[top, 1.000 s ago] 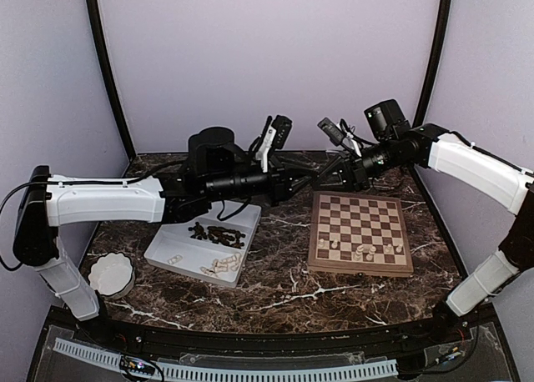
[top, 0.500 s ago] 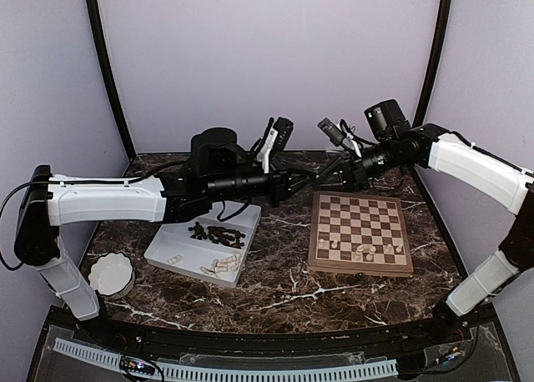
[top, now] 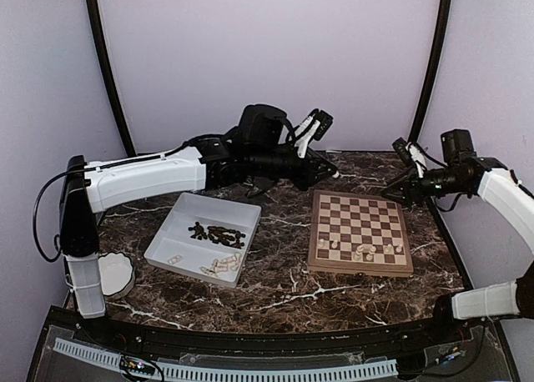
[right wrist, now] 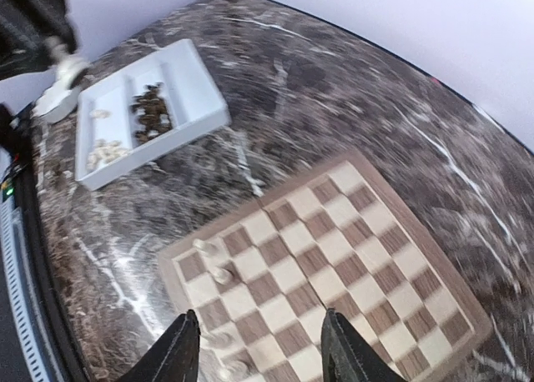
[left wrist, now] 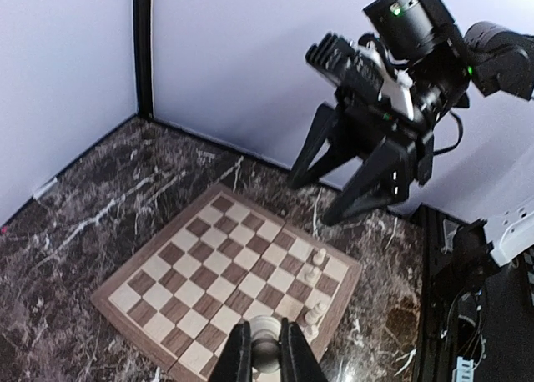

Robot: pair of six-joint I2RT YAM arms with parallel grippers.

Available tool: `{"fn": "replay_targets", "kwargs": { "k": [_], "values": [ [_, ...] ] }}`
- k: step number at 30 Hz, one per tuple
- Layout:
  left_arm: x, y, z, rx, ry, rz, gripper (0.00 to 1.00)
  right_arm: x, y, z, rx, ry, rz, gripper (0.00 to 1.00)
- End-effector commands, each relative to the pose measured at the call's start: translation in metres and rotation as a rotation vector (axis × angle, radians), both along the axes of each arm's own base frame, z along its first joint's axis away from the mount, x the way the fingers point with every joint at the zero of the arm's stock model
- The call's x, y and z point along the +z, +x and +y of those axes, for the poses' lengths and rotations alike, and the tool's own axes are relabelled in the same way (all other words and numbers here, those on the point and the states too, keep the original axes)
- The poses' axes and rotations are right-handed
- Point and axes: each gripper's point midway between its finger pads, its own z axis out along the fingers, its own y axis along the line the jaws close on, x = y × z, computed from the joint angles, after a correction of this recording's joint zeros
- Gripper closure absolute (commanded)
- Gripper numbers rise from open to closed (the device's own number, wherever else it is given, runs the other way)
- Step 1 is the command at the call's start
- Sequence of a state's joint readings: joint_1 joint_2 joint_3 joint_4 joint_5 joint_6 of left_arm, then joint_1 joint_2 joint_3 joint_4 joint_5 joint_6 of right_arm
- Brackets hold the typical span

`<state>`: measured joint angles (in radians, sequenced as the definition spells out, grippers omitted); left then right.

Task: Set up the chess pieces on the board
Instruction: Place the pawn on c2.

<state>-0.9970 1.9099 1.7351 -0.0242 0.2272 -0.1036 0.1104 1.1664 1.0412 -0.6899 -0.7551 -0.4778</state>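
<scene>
**Pale piece in hand, now where do I park it?**

So my left claw [left wrist: 265, 336] is clamped tight on one pale chess piece [left wrist: 265, 359]. From the wrist camera it sits right between the fingers, up in the air over the board's [top: 359, 200] edge rather than on any square. My right claw [right wrist: 259, 315] hangs over the board too, off to the right side, fingers spread apart with nothing in them.

The way I read it, this is the carry-and-place step for this one piece. A handful of pale pieces [top: 359, 251] are already on the rows nearest my bases (too small for me to tell which are which). The bulk are waiting in the white tray [top: 172, 230], a dark heap [top: 217, 233] and some pale ones [top: 221, 265], so there's a long way to go.

Next move, I reckon: swing left over a free square beside those pale ones, come down straight, keep it upright and only let go once the base touches. My right arm is close by, so I'd watch the clearance.
</scene>
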Motion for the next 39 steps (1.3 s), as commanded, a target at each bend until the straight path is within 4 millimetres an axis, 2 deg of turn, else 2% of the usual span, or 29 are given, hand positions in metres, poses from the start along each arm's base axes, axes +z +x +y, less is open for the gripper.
{"fn": "replay_targets", "kwargs": {
  "k": [1,4,5,6,7,8,9,10,17,24,28,39],
  "values": [
    [-0.051,-0.001,0.0,-0.041,0.208,0.08,0.95,-0.036,0.019,-0.07,-0.279,-0.016,0.027,0.49],
    [-0.068,0.0,-0.013,-0.081,0.25,0.102,0.95,-0.056,0.023,-0.097,-0.42,-0.012,0.042,0.49],
    [-0.081,0.0,-0.018,-0.1,0.267,0.118,0.95,-0.058,0.022,-0.101,-0.435,-0.013,0.038,0.49],
    [-0.08,-0.002,-0.023,-0.12,0.264,0.119,0.95,-0.056,0.024,-0.105,-0.452,-0.026,0.026,0.49],
    [-0.095,-0.002,-0.027,-0.128,0.284,0.136,0.95,-0.055,0.025,-0.109,-0.47,-0.039,0.014,0.49],
    [-0.094,-0.003,-0.031,-0.151,0.286,0.118,0.95,-0.055,0.026,-0.111,-0.482,-0.043,0.007,0.48],
    [-0.108,-0.003,-0.036,-0.165,0.31,0.119,0.95,-0.056,0.028,-0.113,-0.491,-0.046,0.002,0.48],
    [-0.106,-0.003,-0.039,-0.174,0.308,0.11,0.95,-0.058,0.029,-0.114,-0.495,-0.048,0.002,0.48],
    [-0.148,-0.003,-0.058,-0.212,0.388,0.062,0.95,-0.066,0.033,-0.118,-0.507,-0.064,0.024,0.48],
    [-0.177,-0.012,-0.069,-0.243,0.446,0.018,0.95,-0.071,0.035,-0.12,-0.512,-0.073,0.032,0.48],
    [-0.186,-0.018,-0.078,-0.257,0.45,0.005,0.95,-0.073,0.035,-0.12,-0.507,-0.071,0.04,0.48],
    [-0.21,-0.015,-0.086,-0.238,0.493,-0.018,0.94,-0.076,0.033,-0.115,-0.483,-0.058,0.054,0.48]
  ]
}}
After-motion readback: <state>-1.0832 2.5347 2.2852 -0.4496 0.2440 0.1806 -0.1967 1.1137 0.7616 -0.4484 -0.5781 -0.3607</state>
